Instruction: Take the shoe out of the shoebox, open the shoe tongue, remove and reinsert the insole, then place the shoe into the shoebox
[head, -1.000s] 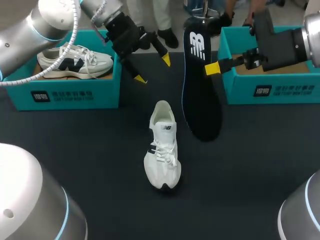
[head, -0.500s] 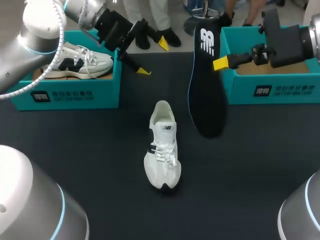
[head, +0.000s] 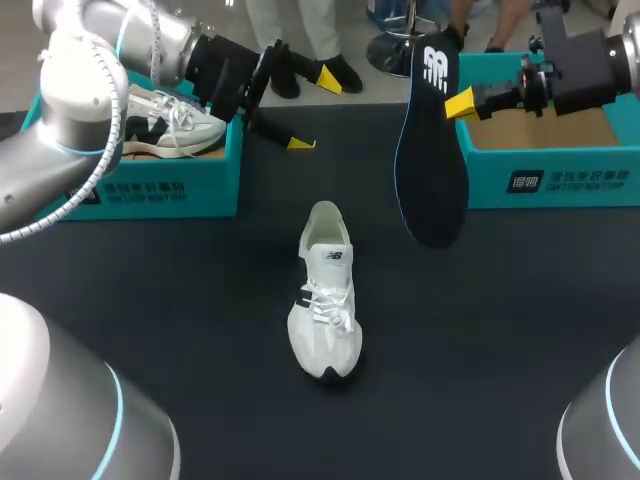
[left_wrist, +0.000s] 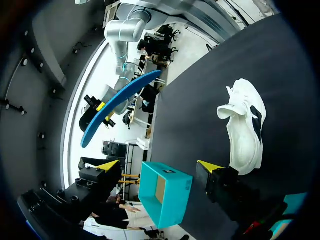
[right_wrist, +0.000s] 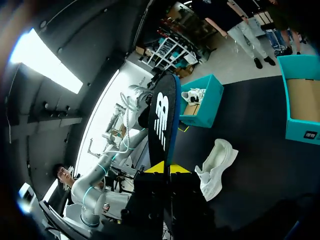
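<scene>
A white shoe (head: 325, 300) stands upright on the dark table, toe toward the front edge, its mouth showing pale inside. My right gripper (head: 462, 103) is shut on the edge of the dark insole (head: 430, 150), which hangs in the air to the right of the shoe, in front of the right shoebox (head: 560, 182). In the right wrist view the insole (right_wrist: 162, 117) rises from between the closed yellow tips of the gripper (right_wrist: 167, 169), with the shoe (right_wrist: 216, 167) beyond. My left gripper (head: 313, 110) is open and holds nothing, beside the left shoebox (head: 160, 188). From the left wrist, the shoe (left_wrist: 245, 132) lies beyond that gripper (left_wrist: 159, 166).
The left teal shoebox holds a second white shoe (head: 165, 122) with dark markings. The right teal box (left_wrist: 165, 197) shows a bare cardboard floor. Both boxes stand along the table's far edge, with the dark tabletop (head: 200, 330) around the shoe.
My right gripper carried the insole to the right, away from the shoe. My left arm drew back toward the left shoebox, staying open. The shoe has not moved.
</scene>
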